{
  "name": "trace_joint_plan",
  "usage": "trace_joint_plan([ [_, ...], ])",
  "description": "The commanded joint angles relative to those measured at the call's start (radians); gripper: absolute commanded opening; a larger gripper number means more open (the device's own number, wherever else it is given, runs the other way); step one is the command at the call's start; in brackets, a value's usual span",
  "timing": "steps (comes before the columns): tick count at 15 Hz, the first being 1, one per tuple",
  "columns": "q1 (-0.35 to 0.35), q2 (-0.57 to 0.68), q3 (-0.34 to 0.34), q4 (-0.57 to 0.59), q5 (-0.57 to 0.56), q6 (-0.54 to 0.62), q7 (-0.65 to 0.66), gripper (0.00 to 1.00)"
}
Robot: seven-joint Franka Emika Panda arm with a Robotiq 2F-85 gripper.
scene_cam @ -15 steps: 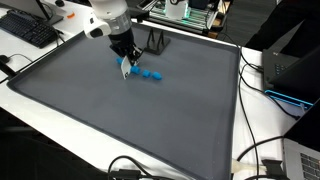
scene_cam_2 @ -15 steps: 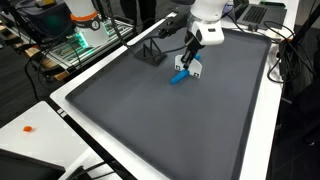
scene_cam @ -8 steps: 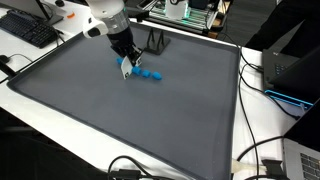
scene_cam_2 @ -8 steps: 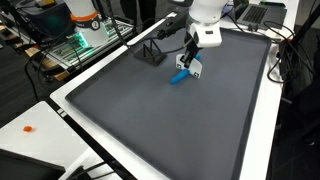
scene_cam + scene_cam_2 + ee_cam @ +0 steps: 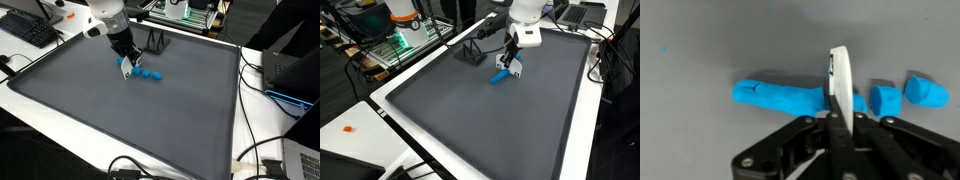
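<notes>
I've got the hand [image 5: 838, 122] pressed together, pinching a thin white flat blade [image 5: 840, 75] that stands edge-down at one end of the long blue dough roll [image 5: 780, 97]. Three small blue dough chunks [image 5: 883, 98] lie just beside it on the dark grey surface [image 5: 120, 120], with a black wire stand [image 5: 157, 42] nearby.

Dark grey mat [image 5: 150, 120] on white table [image 5: 247, 100]
</notes>
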Motion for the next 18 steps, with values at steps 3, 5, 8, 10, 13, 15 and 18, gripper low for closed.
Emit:
trace_joint_plan([
  [3, 0.002, -0.051, -0.007, -0.025, -0.033, -0.022, 0.008, 0.01],
  [5, 0.002, -0.071, -0.011, -0.026, -0.043, -0.028, 0.009, 0.01],
  [8, 0.001, -0.099, -0.019, -0.027, -0.06, -0.033, 0.013, 0.01],
  [10, -0.002, -0.111, -0.024, -0.029, -0.068, -0.033, 0.012, 0.01],
  [13, -0.007, -0.113, -0.032, -0.032, -0.074, -0.027, 0.012, 0.01],
  [15, -0.01, -0.107, -0.036, -0.035, -0.073, -0.021, 0.01, 0.01],
  [18, -0.013, -0.098, -0.041, -0.042, -0.076, -0.011, 0.007, 0.01],
])
